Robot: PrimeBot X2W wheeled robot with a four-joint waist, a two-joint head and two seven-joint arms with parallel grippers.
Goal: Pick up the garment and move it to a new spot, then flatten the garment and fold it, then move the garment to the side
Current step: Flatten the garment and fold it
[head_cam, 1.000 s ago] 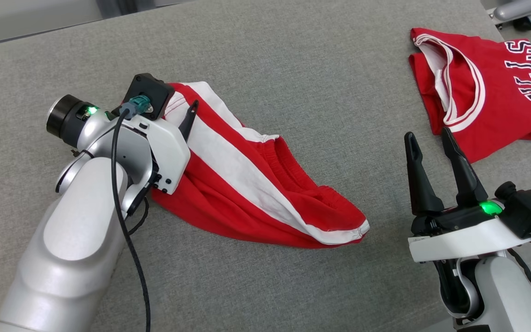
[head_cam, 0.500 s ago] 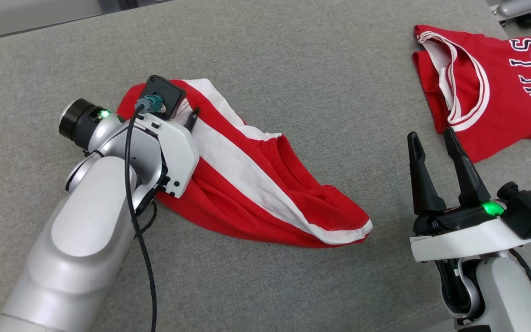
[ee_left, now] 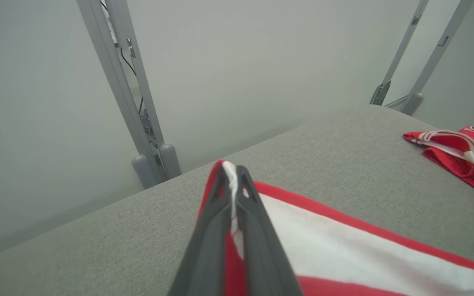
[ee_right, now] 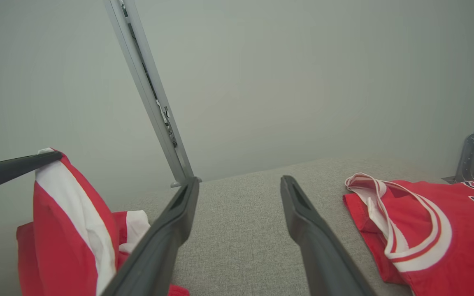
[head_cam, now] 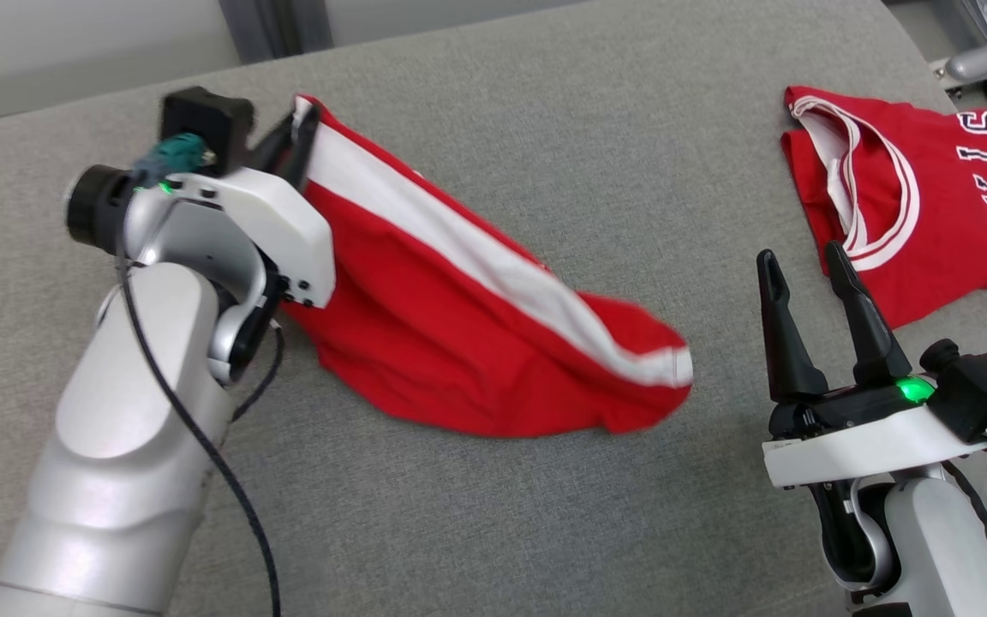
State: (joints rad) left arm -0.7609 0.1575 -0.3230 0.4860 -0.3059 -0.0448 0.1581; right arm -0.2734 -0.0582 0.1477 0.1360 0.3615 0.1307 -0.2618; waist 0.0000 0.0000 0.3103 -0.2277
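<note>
While its two dark fingers are pressed together on a white-edged corner of cloth, the left gripper (head_cam: 303, 124) holds one end of the red garment (head_cam: 459, 343) up off the grey padded table (head_cam: 596, 120). The left wrist view shows a thin line of white hem sandwiched between the fingers right up to their tips. From that pinch the fabric falls away in a long slant, its broad white stripe running down and outward, and its far end lies on the table just beside the right gripper (head_cam: 799, 254). That gripper hovers with its fingers spread wide and nothing between them. Beyond it, well apart from the held piece, a red jersey (head_cam: 930, 223) with white trim and dark lettering lies folded on the same table.

By the way it sags and creases, the garment looks light, soft and wholly limp: it will keep no shape of its own and will trail behind whichever point is lifted. The stitched hem is probably the surest place to grip, being thicker than the single layer. A pinch this narrow could slip under a hard pull, so a slow carry seems wise. For flattening, the low corner next to the open gripper looks like the natural second hold, letting the cloth be stretched between both arms.
</note>
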